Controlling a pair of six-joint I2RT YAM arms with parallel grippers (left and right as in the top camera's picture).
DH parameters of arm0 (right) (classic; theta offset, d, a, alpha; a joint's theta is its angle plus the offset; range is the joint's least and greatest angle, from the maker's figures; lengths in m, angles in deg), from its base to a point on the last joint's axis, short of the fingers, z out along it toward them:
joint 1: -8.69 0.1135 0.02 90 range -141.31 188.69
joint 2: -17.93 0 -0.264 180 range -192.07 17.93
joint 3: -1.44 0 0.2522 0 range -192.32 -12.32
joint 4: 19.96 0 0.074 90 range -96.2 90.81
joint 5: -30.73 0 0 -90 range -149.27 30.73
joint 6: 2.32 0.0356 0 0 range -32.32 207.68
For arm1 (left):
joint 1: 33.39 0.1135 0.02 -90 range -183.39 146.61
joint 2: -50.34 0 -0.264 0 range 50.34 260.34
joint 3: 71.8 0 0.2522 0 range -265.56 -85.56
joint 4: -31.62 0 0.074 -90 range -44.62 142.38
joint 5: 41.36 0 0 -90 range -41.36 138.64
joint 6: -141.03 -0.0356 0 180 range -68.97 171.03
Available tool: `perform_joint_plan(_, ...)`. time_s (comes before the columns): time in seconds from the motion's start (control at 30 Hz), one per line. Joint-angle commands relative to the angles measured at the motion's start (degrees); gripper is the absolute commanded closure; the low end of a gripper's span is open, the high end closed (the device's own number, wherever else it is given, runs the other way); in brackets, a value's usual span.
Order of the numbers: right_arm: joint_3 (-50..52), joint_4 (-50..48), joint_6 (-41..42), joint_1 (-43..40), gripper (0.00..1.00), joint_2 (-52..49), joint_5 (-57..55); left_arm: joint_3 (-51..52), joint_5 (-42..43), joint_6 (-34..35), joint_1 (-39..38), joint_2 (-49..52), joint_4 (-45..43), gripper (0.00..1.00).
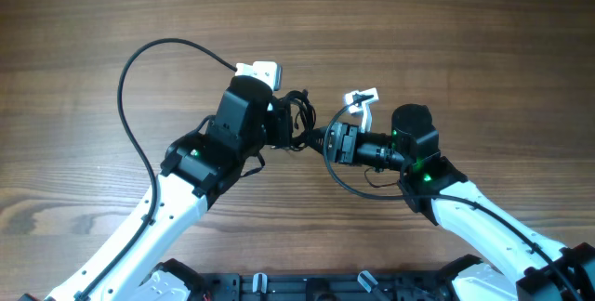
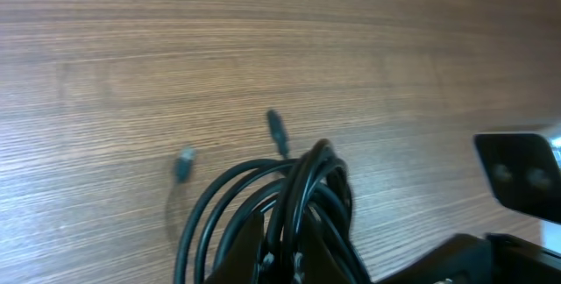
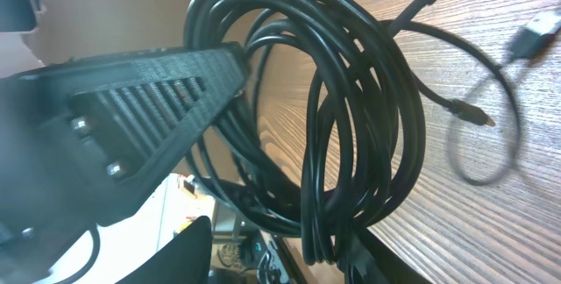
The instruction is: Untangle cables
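Observation:
The cables (image 1: 299,115) are thin black wires coiled in one bundle, held up between my two arms at the table's middle. My left gripper (image 1: 283,126) is shut on the bundle; in the left wrist view its fingers (image 2: 285,251) pinch the coil (image 2: 302,188), and two plug ends (image 2: 184,166) hang over the wood. My right gripper (image 1: 323,139) faces the bundle from the right. In the right wrist view its fingers (image 3: 280,251) are spread, and strands of the coil (image 3: 368,117) run between them, close to the right finger. A thin plug end (image 3: 473,116) hangs to the right.
The wooden table (image 1: 446,22) lies under both arms. A thicker black arm cable (image 1: 125,106) arcs out to the left of the left arm, and another (image 1: 349,185) loops below the right wrist. The left gripper's ribbed finger (image 3: 149,100) fills the left of the right wrist view.

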Motion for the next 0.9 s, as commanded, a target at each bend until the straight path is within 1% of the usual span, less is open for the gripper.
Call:
perform_joint_plan(0.0,-0.68,0.04,-1.36,1.27,0.55,-0.13,-1.38,-0.42,6.36,-0.17,-0.24,-0.07,-0.96,0.96)
perform_joint_plan(0.03,-0.68,0.02,-1.36,1.53,0.56,-0.13,-1.57,-0.42,6.93,-0.17,-0.24,-0.07,-0.98,0.96)
perform_joint_plan(0.13,-0.68,0.20,-1.36,2.23,0.65,-0.13,-2.89,-0.42,8.48,-0.20,-0.24,-0.07,-0.92,0.96)
perform_joint_plan(0.17,-0.68,0.28,-1.36,2.36,0.71,-0.13,-3.41,-0.42,9.11,-0.20,-0.24,-0.07,-0.92,0.96)
perform_joint_plan(0.2,-0.68,0.26,-1.36,2.38,0.75,-0.13,-3.74,-0.42,9.75,-0.22,-0.24,-0.07,-0.94,0.96)
perform_joint_plan(0.3,-0.68,0.26,-1.36,2.36,0.91,-0.13,-4.26,-0.42,10.08,-0.24,-0.24,-0.07,-0.85,0.96)
perform_joint_plan(0.33,-0.68,0.28,-1.33,2.36,0.95,-0.13,-4.33,-0.42,10.08,-0.24,-0.22,-0.07,-0.85,0.96)
perform_joint_plan(0.57,-0.68,1.97,-1.40,2.36,0.95,-0.13,-4.33,-0.42,9.99,-0.24,-0.22,-0.07,-0.74,0.96)
perform_joint_plan(0.63,-0.68,1.51,-1.40,2.03,0.95,-0.11,-3.48,-0.42,6.34,-0.02,0.31,-0.07,-0.17,0.96)
perform_joint_plan(0.7,-0.68,-0.15,-1.40,1.36,0.95,-0.11,-1.57,-0.42,1.79,2.16,1.25,-0.17,1.05,0.96)
perform_joint_plan(0.77,-0.68,-3.13,-1.40,-0.02,0.95,-0.02,1.62,-0.42,-4.02,6.78,3.72,-0.28,3.76,0.96)
perform_joint_plan(0.87,-0.68,-9.05,-1.29,-2.56,0.96,0.07,7.02,-0.42,-5.57,10.34,7.96,-0.28,7.15,0.96)
